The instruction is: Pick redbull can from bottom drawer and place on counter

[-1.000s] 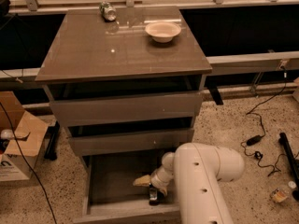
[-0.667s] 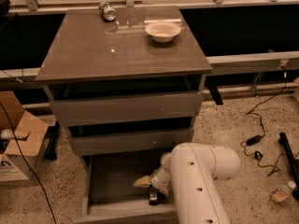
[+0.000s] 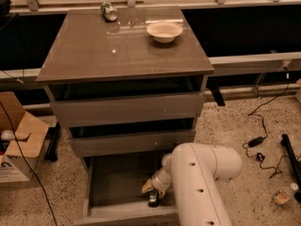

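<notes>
The bottom drawer (image 3: 113,182) is pulled open under the two drawers above it. My gripper (image 3: 151,188) is down inside it, near its front right. A small dark can-like thing (image 3: 153,200), probably the redbull can, stands right under the gripper against the drawer's front wall, and most of it is hidden. My white arm (image 3: 200,173) reaches in from the right and covers the drawer's right side. The glossy grey-brown counter (image 3: 117,60) tops the cabinet.
On the counter a green-and-silver can (image 3: 109,11) lies at the back and a white bowl (image 3: 164,31) stands at the back right. A cardboard box (image 3: 19,142) sits on the floor at left. Cables (image 3: 257,141) and a small bottle (image 3: 283,196) lie at right.
My gripper has closed about halfway. The white arm shifted very slightly, and the gripper stays in the same spot inside the bottom drawer.
</notes>
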You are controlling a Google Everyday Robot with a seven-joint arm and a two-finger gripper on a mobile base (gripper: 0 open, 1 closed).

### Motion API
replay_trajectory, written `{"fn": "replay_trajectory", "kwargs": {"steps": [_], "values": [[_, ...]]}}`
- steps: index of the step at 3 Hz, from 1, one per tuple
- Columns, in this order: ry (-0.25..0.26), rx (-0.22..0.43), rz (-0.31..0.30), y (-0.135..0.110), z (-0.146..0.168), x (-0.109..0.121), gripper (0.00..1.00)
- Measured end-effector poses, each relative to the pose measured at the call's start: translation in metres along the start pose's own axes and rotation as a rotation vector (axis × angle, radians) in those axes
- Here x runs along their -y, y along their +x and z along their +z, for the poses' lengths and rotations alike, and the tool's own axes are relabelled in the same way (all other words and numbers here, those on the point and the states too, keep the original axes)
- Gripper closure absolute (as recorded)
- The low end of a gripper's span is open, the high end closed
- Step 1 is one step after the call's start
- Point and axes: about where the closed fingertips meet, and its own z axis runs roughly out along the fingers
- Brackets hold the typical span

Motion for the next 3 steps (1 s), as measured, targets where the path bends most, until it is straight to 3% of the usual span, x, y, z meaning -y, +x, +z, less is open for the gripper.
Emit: {"fn": "replay_trajectory", "kwargs": {"steps": [2,3], "values": [[0.009,-0.017,0.020,-0.0030,0.0108,0.0039,0.89],[0.016,0.009,0.038,-0.0035,0.0078,0.0043,1.00]]}}
